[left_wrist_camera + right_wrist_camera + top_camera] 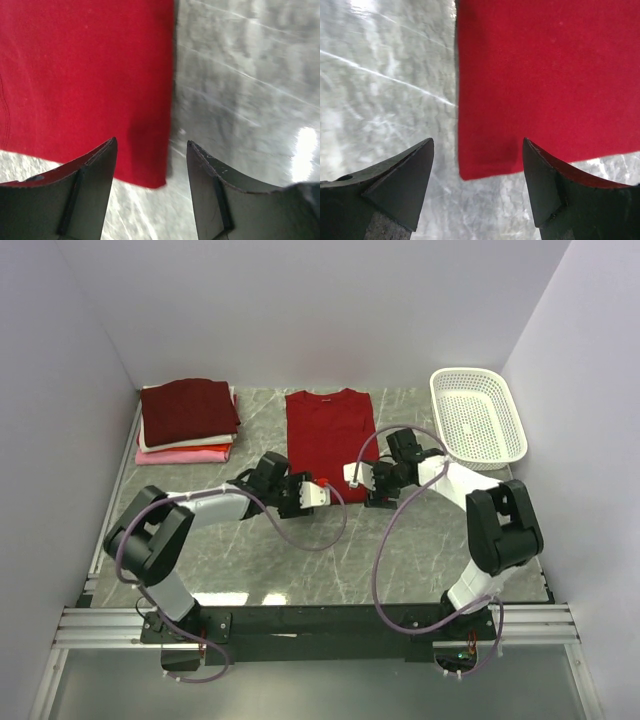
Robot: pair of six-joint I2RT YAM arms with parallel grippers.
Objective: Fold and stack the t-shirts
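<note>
A bright red t-shirt [330,435] lies flat in a long folded strip at the table's middle. My left gripper [320,492] is open and empty at the shirt's near hem. In the left wrist view [151,141] a corner of the red shirt [85,75] lies between the spread fingers. My right gripper [360,478] is open and empty at the shirt's near right edge. In the right wrist view [478,140] another corner of the red shirt [545,75] lies between its fingers. A stack of folded shirts sits back left, dark maroon [188,408] on top, pink [185,454] at the bottom.
A white perforated basket [478,415] stands at the back right. White walls close in the table on three sides. Both arms' purple cables loop over the grey marbled tabletop [250,570] in front of the shirt.
</note>
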